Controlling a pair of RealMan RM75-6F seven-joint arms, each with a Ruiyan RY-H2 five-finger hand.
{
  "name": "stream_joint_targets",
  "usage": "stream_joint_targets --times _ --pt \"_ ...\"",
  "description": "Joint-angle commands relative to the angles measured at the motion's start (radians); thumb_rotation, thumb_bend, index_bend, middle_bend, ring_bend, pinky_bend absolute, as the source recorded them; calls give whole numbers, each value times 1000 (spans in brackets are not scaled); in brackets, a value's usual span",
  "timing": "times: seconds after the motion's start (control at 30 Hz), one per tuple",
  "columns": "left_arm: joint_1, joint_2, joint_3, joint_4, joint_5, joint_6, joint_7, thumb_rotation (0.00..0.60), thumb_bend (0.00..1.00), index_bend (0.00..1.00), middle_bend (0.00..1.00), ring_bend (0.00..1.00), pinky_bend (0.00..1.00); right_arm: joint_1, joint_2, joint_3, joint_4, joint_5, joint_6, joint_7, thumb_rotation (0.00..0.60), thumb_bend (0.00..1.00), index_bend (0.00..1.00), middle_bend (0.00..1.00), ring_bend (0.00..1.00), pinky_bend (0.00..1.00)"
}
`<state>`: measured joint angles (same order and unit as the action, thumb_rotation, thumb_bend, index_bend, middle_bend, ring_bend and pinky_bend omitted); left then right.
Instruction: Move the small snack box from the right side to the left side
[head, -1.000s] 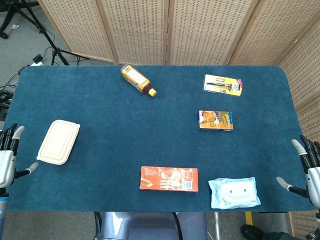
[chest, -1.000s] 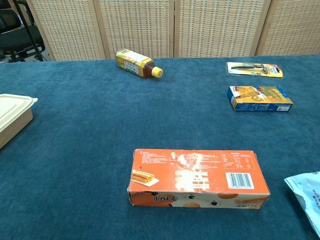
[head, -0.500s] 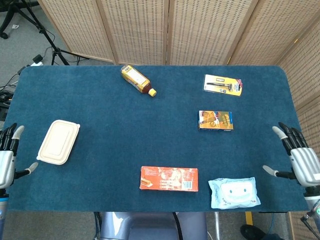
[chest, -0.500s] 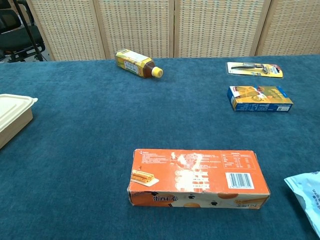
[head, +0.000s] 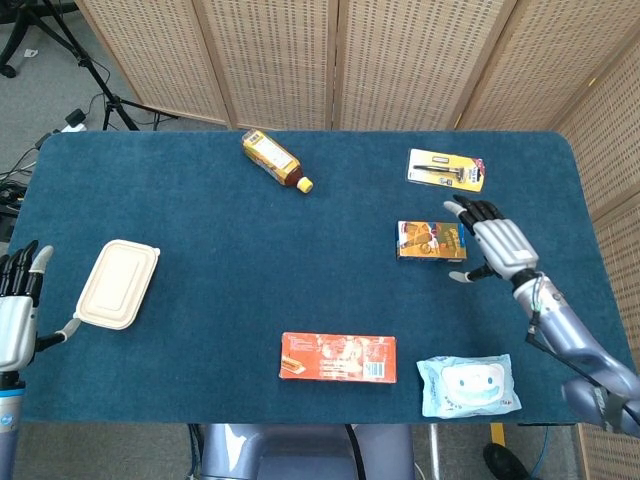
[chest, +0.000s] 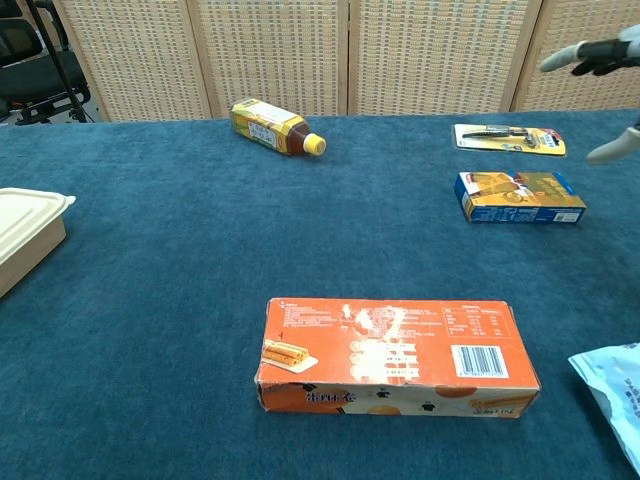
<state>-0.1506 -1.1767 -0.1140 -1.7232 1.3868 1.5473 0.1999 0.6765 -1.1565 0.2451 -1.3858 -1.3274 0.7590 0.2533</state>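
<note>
In the head view, the reach for the small snack box (head: 432, 241) is judged to be the step in hand. The right hand (head: 494, 244) is seen just beside the box's right end, fingers spread and nothing held; whether a fingertip touches the box cannot be told. The box lies flat on the bench (head: 200, 230), immediately left of the hand. A closing of the fingers over the box is judged to be called for next, then a carry well to the left. The left hand (head: 18, 315) is seen far off at the bench's opposite edge, fingers apart, nothing held, near a white lidded container (head: 118, 283).

In the chest view, only fingertips of the right hand (chest: 600, 62) are shown, raised above and to the right of the snack box (chest: 520, 197); no contact is seen.
</note>
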Motion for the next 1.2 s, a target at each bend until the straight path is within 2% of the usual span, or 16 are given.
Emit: stream_joint_targets --times 0.03,0.3,0.6,0.63,0.7,0.87,0.97,1.07,1.2 --pt "-5 -3 -6 2 -10 -10 9 600 0 0 0 0 0 101 -117 18 148 113 -150 -79 600 0 0 0 0 0" --pt "-6 -4 -17 8 -33 -23 8 600 0 0 0 0 0 202 -269 -17 366 215 -278 -196 600 0 0 0 0 0" --pt "-11 -9 -26 21 -49 -35 16 600 0 0 0 0 0 228 -352 -72 494 261 -324 -282 600 0 1 0 0 0" --pt "-12 -12 -26 25 -48 -36 20 600 0 0 0 0 0 228 -363 -76 508 261 -319 -289 600 0 25 11 4 1" --pt "-15 -16 -25 27 -46 -41 19 600 0 0 0 0 0 226 -382 -78 528 257 -297 -296 600 0 117 90 66 49" --pt "-18 -17 -26 28 -45 -48 16 600 0 0 0 0 0 216 -450 -88 609 204 -207 -307 600 0 419 464 397 400" --pt "-16 -14 -27 26 -46 -49 10 600 0 0 0 0 0 215 -475 -86 641 183 -191 -285 600 53 561 622 547 523" --pt "-13 -11 -27 24 -44 -46 4 600 0 0 0 0 0 206 -461 -84 606 132 -128 -243 600 169 621 676 600 560" --pt "-12 -8 -25 20 -37 -47 -3 600 0 0 0 0 0 191 -385 -85 469 46 -22 -202 600 227 630 689 610 561"
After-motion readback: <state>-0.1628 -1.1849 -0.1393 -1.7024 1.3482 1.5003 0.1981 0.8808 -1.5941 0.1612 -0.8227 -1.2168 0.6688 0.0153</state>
